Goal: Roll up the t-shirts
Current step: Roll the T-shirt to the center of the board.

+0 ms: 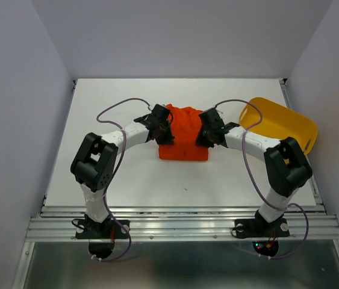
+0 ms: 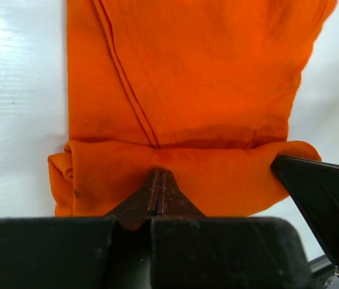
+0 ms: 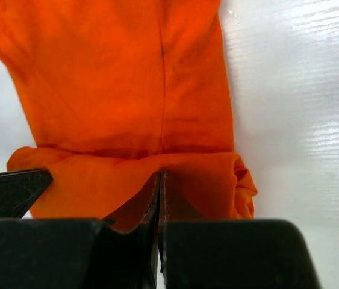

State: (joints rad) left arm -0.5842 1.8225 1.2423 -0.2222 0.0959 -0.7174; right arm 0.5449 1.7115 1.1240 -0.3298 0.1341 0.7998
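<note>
The orange-red t-shirt (image 1: 184, 137) lies folded narrow in the middle of the white table (image 1: 127, 180), one end turned into a thick roll (image 2: 175, 174). My left gripper (image 1: 164, 129) sits at the shirt's left side and my right gripper (image 1: 204, 131) at its right side. In the left wrist view the left gripper (image 2: 159, 171) has its jaws pressed together, pinching the roll's fabric, and the flat shirt (image 2: 187, 78) stretches beyond. In the right wrist view the right gripper (image 3: 159, 174) is likewise shut on the roll (image 3: 127, 180), close to its right end.
A yellow plastic tub (image 1: 280, 123) lies tipped at the right edge of the table, just behind the right arm's elbow. White walls close in the table at the back and both sides. A metal rail (image 1: 181, 226) runs along the near edge.
</note>
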